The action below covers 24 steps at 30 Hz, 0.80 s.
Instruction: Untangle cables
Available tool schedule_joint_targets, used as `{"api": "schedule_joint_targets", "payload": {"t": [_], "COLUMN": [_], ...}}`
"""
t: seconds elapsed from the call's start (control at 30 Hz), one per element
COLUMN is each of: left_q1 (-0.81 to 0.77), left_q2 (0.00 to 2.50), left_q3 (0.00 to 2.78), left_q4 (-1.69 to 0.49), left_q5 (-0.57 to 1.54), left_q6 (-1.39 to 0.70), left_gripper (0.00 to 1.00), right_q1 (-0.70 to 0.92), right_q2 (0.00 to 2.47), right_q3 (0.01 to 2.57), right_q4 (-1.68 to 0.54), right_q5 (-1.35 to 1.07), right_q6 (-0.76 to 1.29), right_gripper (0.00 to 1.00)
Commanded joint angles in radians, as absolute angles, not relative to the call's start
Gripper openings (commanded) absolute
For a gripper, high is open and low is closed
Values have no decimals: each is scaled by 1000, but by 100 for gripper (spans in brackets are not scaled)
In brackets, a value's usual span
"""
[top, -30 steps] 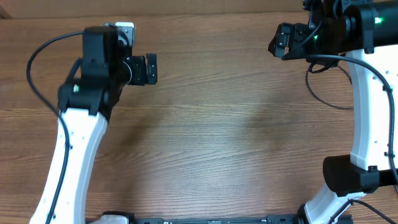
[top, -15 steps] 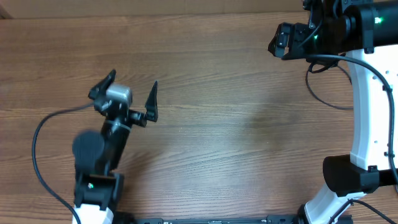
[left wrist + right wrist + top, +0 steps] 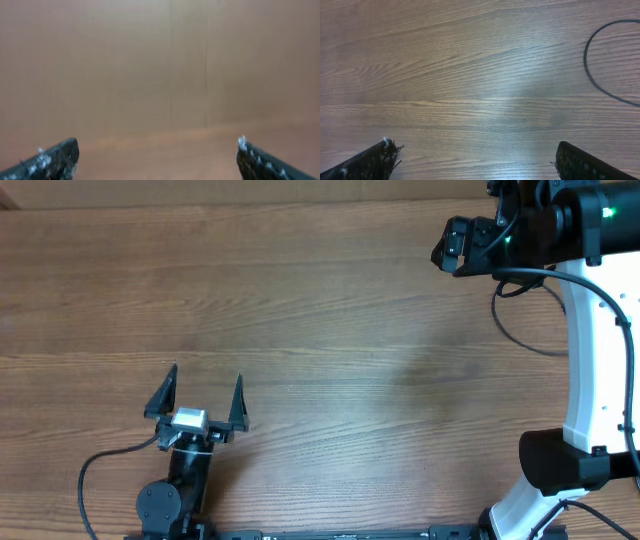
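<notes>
Cable [image 3: 585,57] shows as one thin black arc on the wooden table [image 3: 320,380], curving through the upper right corner of the right wrist view and running out of the picture at the right edge (its ends and any plug tips are out of sight). It lies ahead of the right gripper [image 3: 476,147] and off to its right side, well apart from both fingers and touching neither. That gripper's fingers stand spread wide at the bottom corners of the view, grasping nothing, with bare wood grain between them.

The left gripper [image 3: 205,373] sits low at the near left of the table in the overhead view, far across from the cable. Its two pointed fingers are likewise splayed apart and released. The left wrist view is blurred: only the two dark fingertips at the lower corners and brown wood beyond can be made out.
</notes>
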<state>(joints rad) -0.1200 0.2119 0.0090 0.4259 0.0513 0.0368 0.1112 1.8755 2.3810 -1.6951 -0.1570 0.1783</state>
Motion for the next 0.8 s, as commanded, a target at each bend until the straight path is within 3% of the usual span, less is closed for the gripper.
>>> {"api": "schedule_joint_targets", "payload": {"t": [0.0, 0.27, 0.77], "left_q1": [-92, -11, 14], "left_q2": [108, 3, 4], "left_q3": [5, 5, 5], "left_q4": [285, -81, -78], "left_q5": [15, 7, 4], "left_q6": [57, 57, 57], "left_gripper": [100, 100, 100], "right_q1": [111, 111, 111], "right_q2": [1861, 1861, 1861], "right_q3": [2381, 2381, 2381], "right_q4": [-1692, -1692, -1692], "right_q5": [-159, -159, -159], "right_q6": [167, 167, 167], "right_gripper": [100, 100, 100]}}
